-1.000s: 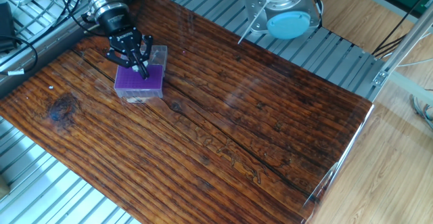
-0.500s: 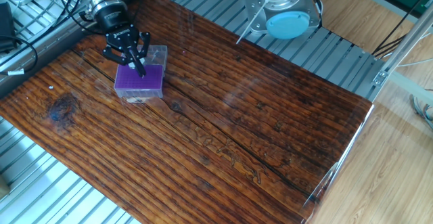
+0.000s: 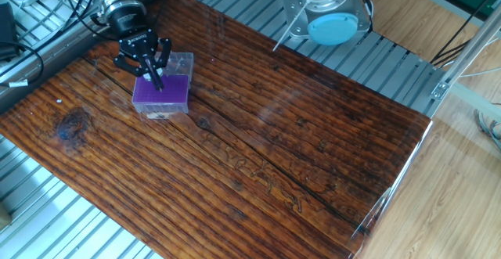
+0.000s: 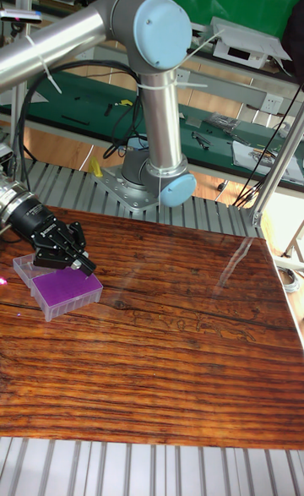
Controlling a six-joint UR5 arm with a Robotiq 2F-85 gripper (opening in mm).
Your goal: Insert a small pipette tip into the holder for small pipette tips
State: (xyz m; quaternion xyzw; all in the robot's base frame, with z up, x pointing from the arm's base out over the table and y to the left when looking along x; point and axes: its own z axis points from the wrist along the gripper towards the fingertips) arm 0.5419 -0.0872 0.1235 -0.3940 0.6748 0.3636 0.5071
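The holder for small pipette tips (image 3: 166, 96) is a small clear box with a purple grid top, standing at the far left of the wooden table (image 3: 297, 149). My black gripper (image 3: 155, 79) hangs just above the holder's back edge and points nearly level over it. Its fingers are drawn close together on a thin pale small pipette tip (image 4: 87, 269), whose point sits right over the purple grid. In the tall fixed view the holder (image 4: 69, 286) lies just below the gripper (image 4: 80, 264).
A clear plastic piece (image 3: 185, 62) adjoins the holder's far side. The arm's base (image 3: 333, 16) is bolted at the table's back edge. Cables (image 3: 31, 24) run beside the left edge. Ribbed metal framing (image 3: 47, 204) surrounds the table.
The gripper has shifted a little to the left and back over the holder, still pointing nearly level over its purple top. The holder has not moved.
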